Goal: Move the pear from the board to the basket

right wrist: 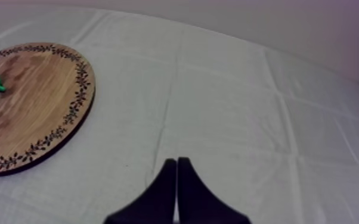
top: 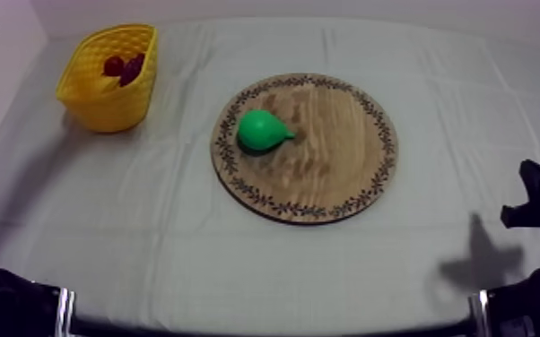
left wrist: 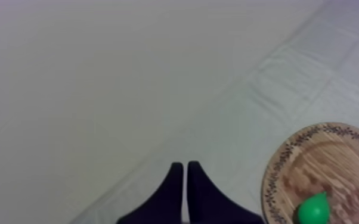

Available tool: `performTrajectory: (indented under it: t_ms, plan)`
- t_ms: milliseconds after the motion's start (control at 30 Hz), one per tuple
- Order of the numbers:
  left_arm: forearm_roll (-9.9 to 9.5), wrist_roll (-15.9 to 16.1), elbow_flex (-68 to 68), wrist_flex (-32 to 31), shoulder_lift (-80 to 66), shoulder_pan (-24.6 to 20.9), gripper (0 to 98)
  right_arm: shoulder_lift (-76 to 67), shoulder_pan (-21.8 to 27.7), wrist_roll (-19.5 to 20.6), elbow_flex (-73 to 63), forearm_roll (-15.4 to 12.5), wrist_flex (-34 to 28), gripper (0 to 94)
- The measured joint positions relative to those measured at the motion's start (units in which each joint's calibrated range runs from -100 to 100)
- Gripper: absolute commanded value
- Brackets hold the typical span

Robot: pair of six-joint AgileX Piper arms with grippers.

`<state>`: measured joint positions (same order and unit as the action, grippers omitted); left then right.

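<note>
Green toy pear on round wooden board with patterned rim, ahead-right of left tool, ahead-left of right tool. Both tools pressed together, empty, above worktop. Nothing done yet: leaves reaching, grasping, carrying to yellow lattice basket.

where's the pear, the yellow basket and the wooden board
pear (top: 261, 131), top view, its round body
yellow basket (top: 103, 103), top view, its front wall
wooden board (top: 345, 161), top view, bare wood right of the pear
</note>
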<state>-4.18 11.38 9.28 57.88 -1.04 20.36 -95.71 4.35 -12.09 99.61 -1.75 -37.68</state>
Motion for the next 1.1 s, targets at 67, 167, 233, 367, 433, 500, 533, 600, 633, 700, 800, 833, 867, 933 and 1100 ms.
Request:
performTrajectory:
  t_ms: [67,167,233,367,433,500,533,600,633,700,800,833,867,933,1100]
  plan:
    - [-0.06,0.2,1.6,1.4,1.9,1.2,0.1,0.0,0.0,0.0,0.0,0.0,0.0,0.3]
    - [-0.11,0.5,3.0,2.7,4.7,2.8,0.1,0.0,0.0,0.0,0.0,0.0,0.0,0.3]
    - [-0.17,0.6,3.5,3.3,6.2,3.6,0.1,0.0,0.0,0.0,0.0,0.0,0.0,0.3]
    - [-1.38,0.3,4.0,3.9,9.6,5.5,0.1,0.0,0.0,0.0,0.0,0.0,0.0,0.3]
    - [-1.88,0.1,4.5,4.7,11.4,6.3,0.1,0.0,0.0,0.0,0.0,0.0,0.0,0.3]
    - [-2.15,-0.1,5.3,5.7,13.2,7.1,0.1,0.0,0.0,0.0,0.0,0.0,0.0,0.3]
    - [-2.24,-0.2,5.7,6.3,13.9,7.4,0.1,0.0,0.0,0.0,0.0,0.0,0.0,0.3]
    - [-2.37,-0.1,6.2,7.2,15.4,7.9,0.1,0.0,0.0,0.0,0.0,0.0,0.0,0.3]
    - [-2.37,-0.1,6.4,7.7,16.2,8.0,0.1,0.0,0.0,0.0,0.0,0.0,0.0,0.3]
    - [-2.37,0.1,6.6,8.3,17.7,8.1,0.1,0.0,0.0,0.0,0.0,0.0,0.0,0.3]
    - [-2.31,0.8,7.3,9.4,19.4,8.2,0.1,0.0,0.0,0.0,0.0,0.0,0.0,0.3]
    - [-2.25,1.0,7.4,9.8,19.8,8.2,0.1,0.0,0.0,0.0,0.0,0.0,0.0,0.3]
    - [-2.21,1.4,7.7,10.4,20.2,8.2,0.6,0.0,0.0,0.0,0.0,0.0,0.0,0.3]
    - [-2.06,2.3,8.2,10.9,20.7,8.2,5.1,0.0,0.0,0.0,0.0,0.0,0.0,0.3]
    - [-2.10,3.5,10.2,14.3,21.9,7.8,39.5,0.0,0.0,0.0,0.0,0.0,0.1,0.3]
